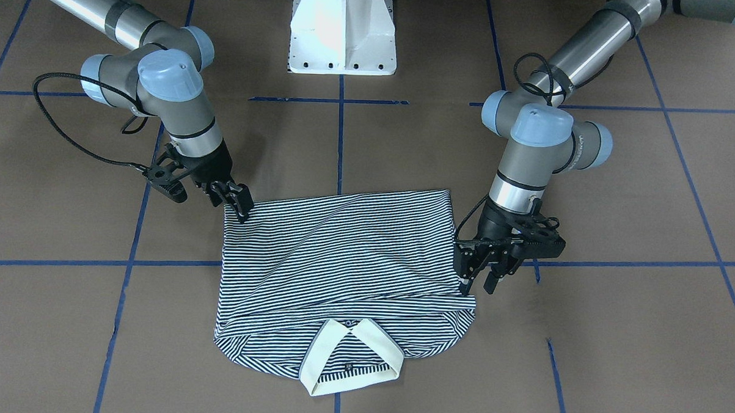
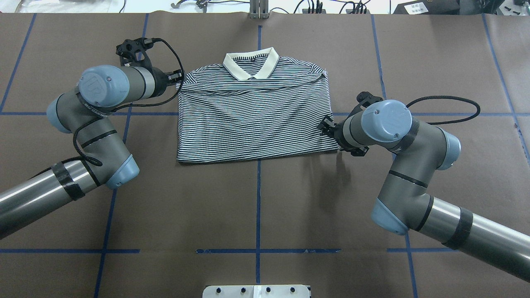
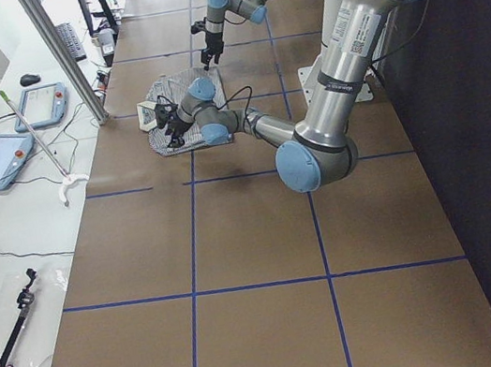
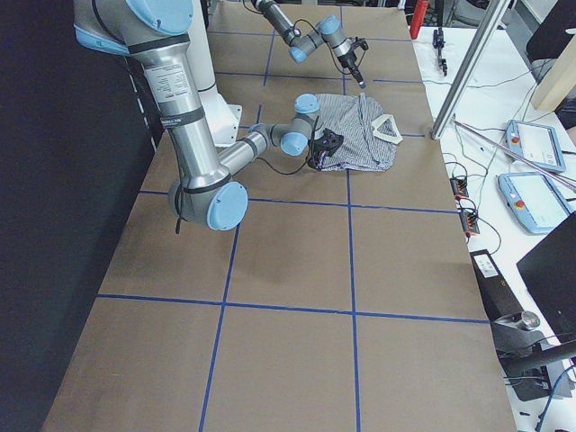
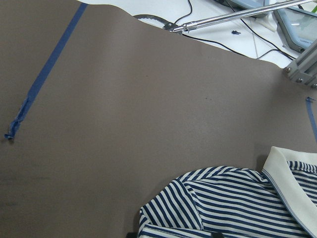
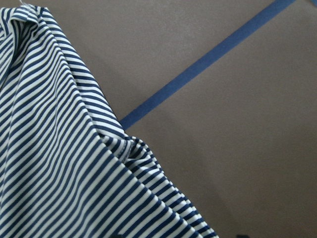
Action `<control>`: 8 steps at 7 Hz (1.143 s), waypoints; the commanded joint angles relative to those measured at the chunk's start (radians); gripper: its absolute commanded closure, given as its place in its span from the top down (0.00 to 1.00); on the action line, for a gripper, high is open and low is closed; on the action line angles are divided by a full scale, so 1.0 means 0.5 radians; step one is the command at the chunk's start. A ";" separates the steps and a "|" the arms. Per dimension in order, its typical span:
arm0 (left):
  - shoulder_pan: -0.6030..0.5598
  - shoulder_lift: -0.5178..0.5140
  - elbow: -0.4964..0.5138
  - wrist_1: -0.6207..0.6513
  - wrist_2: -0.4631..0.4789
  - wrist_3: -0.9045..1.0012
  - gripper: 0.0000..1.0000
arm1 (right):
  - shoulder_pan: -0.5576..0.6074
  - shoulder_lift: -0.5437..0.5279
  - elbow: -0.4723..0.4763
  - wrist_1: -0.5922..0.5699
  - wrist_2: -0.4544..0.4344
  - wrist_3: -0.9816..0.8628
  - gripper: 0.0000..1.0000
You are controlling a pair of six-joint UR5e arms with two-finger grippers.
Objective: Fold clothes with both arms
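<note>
The left fingers (image 1: 466, 276) stand apart, one tip at the edge of the polo shirt (image 1: 341, 254) near the shoulder, with the left arm (image 1: 528, 151) angled steeply down. The right fingers (image 1: 240, 203) touch the fold's near corner; I cannot tell whether they pinch it. The shirt lies folded mid-table (image 1: 613, 337), its cream collar (image 1: 350, 352) away from the white pedestal (image 1: 343, 28). Its neck label is unreadable.

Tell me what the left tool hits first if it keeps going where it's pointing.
Probably the navy-and-white striped polo shirt: the open left tool angles down at its side edge, nothing between. Depth is unclear; it might touch the brown table covering just beside it instead.
</note>
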 commanded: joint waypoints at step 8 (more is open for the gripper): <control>-0.003 0.003 -0.001 0.000 0.003 0.000 0.58 | 0.000 -0.053 0.036 0.007 0.025 -0.006 0.00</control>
